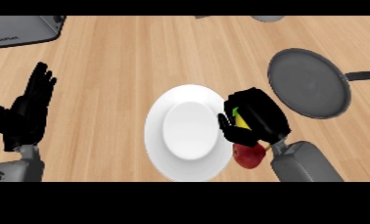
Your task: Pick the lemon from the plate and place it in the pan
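Observation:
A white plate (184, 131) lies on the wooden counter, with nothing on its bare middle. At the plate's right rim my right hand (256, 115) has its fingers and thumb curled round a yellow lemon (242, 122), most of which is hidden. The dark grey pan (309, 82) sits to the upper right of that hand, its black handle (358, 76) running off the right edge. My left hand (29, 105) rests open at the left edge, fingers up.
A red apple (250, 156) lies on the counter just below my right hand, by the plate's right rim. A grey appliance (27, 29) fills the top left corner. A grey round object (268, 18) shows at the top edge.

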